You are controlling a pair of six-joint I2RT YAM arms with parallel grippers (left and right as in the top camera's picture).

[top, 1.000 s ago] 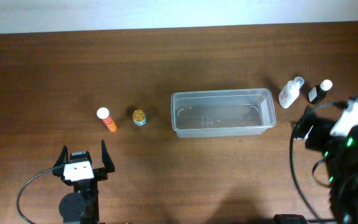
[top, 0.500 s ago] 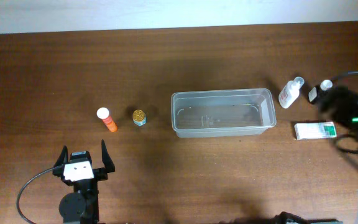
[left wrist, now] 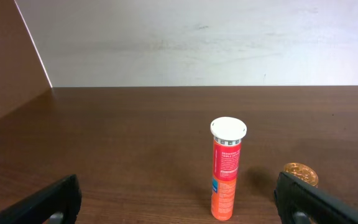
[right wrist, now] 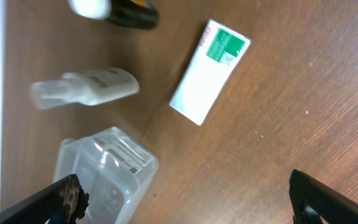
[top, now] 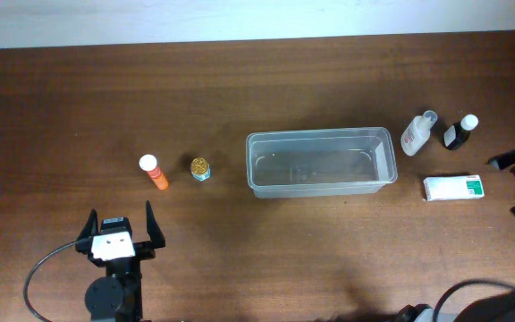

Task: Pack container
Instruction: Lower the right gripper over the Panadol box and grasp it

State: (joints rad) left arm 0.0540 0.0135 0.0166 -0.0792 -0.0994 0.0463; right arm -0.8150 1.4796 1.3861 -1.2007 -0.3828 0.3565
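The clear container (top: 320, 135) stands empty in the table's middle; its corner shows in the right wrist view (right wrist: 107, 163). An orange tube (top: 154, 173) and a gold-lidded jar (top: 201, 168) stand to its left. A clear bottle (top: 418, 133), a dark bottle (top: 460, 132) and a white-and-green box (top: 453, 187) lie to its right. My left gripper (top: 117, 234) is open and empty, short of the tube (left wrist: 225, 168) and the jar (left wrist: 300, 173). My right gripper (right wrist: 191, 205) is open and empty at the right table edge (top: 512, 188), beside the box (right wrist: 210, 71).
The right wrist view also shows the clear bottle (right wrist: 86, 88) standing upright and the dark bottle (right wrist: 117, 11) at the top. A pale wall runs along the table's far edge (top: 240, 40). Cables trail near the front edge by each arm.
My right arm has come down and moved a little to the right, still beside the box, and now shows only at the frame edge. The left arm and all objects have not moved.
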